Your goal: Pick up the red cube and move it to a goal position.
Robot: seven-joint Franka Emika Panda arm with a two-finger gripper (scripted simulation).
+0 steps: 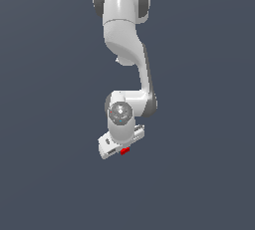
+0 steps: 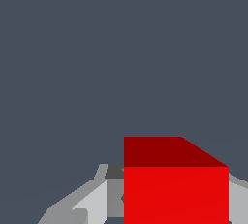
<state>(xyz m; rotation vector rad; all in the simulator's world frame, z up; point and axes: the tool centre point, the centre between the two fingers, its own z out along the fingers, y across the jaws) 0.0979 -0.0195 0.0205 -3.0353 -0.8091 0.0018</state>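
- The white arm is reaching down the middle of the exterior view, its joints stacked one below another, with the wrist at the lower end.
- The gripper is hanging at the bottom of the arm, tilted so that its body is slanting down toward the exterior view's left.
- The red cube is showing as a small red patch at the lower edge of the gripper, touching it, just to the exterior view's right of the gripper body's middle.
- In the wrist view the red cube is sitting very near the camera, filling much of the space between the grey fingers; one bright face and one darker face are showing.
- The gripper is clamping the red cube: a finger is standing close against each side of it.
- The background is showing as a flat dark grey-blue field in both views; no surface edge is discernible, so whether the cube is resting on anything cannot be told.
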